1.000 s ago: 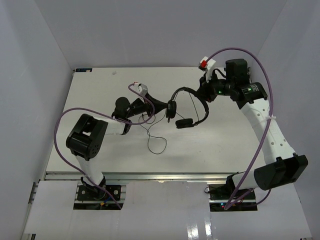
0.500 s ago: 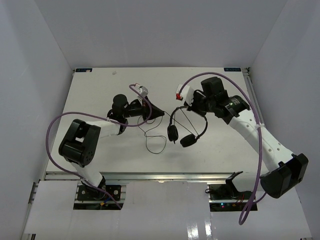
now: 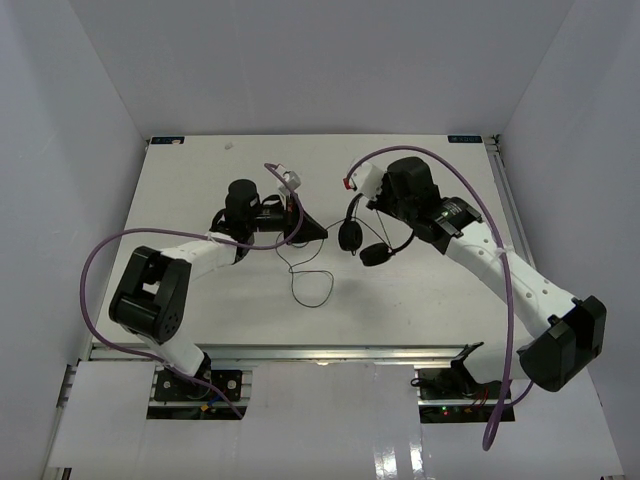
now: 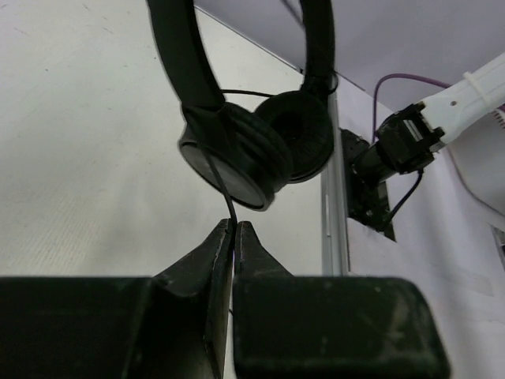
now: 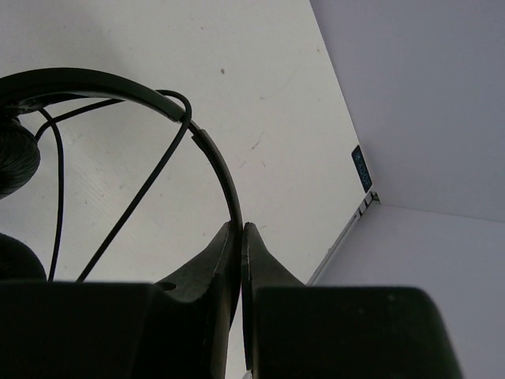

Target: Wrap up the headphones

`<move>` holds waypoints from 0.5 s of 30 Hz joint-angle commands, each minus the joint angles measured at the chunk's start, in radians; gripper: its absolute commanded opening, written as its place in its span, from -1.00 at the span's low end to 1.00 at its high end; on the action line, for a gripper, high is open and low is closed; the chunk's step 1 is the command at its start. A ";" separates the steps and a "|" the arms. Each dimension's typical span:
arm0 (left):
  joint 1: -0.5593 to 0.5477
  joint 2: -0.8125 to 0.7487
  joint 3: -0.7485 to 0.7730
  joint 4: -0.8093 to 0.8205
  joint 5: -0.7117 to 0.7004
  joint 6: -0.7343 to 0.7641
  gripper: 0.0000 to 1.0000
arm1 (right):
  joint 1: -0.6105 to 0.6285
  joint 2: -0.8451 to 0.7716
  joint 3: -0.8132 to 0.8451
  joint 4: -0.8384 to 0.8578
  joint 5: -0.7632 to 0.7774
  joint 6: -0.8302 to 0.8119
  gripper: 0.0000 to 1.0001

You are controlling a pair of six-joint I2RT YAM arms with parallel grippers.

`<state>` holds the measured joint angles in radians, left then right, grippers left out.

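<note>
The black headphones (image 3: pixel 358 238) hang above the white table, earcups down. My right gripper (image 3: pixel 385 208) is shut on the thin headband (image 5: pixel 213 154), seen arching from its fingertips in the right wrist view. My left gripper (image 3: pixel 322 231) is shut on the thin black cord (image 4: pixel 224 193), just left of the earcups (image 4: pixel 252 150), which hang right in front of its fingertips. The cord runs from the left gripper down to a loose loop (image 3: pixel 310 288) on the table. A length of cord also crosses inside the headband (image 5: pixel 130 209).
Thick purple robot cables (image 3: pixel 100 260) arc beside both arms. White walls close in the table (image 3: pixel 200 300) at left, back and right. The table's far right corner shows in the right wrist view (image 5: pixel 361 170). The right arm's base (image 4: pixel 379 170) shows in the left wrist view.
My right gripper has turned the headphones, keeping the earcups close to my left gripper. My left arm has shifted slightly, still holding the cord.
</note>
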<state>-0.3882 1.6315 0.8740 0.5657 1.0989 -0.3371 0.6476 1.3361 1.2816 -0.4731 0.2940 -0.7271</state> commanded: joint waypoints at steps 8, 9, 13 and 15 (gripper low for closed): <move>0.006 0.058 0.114 0.322 0.140 -0.538 -0.72 | 0.089 0.035 -0.083 0.302 0.290 0.037 -0.85; 0.006 0.065 0.112 0.353 0.145 -0.590 -0.72 | 0.090 0.041 -0.078 0.311 0.303 0.044 -0.85; 0.006 0.086 0.086 0.508 0.149 -0.747 -0.71 | 0.089 0.070 -0.040 0.317 0.319 0.088 -0.85; 0.006 0.091 0.063 0.555 0.138 -0.780 -0.68 | 0.089 0.089 -0.023 0.318 0.322 0.106 -0.85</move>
<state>-0.3830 1.7337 0.9524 0.9160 1.1919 -0.9260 0.7418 1.3939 1.1969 -0.2380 0.5271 -0.6719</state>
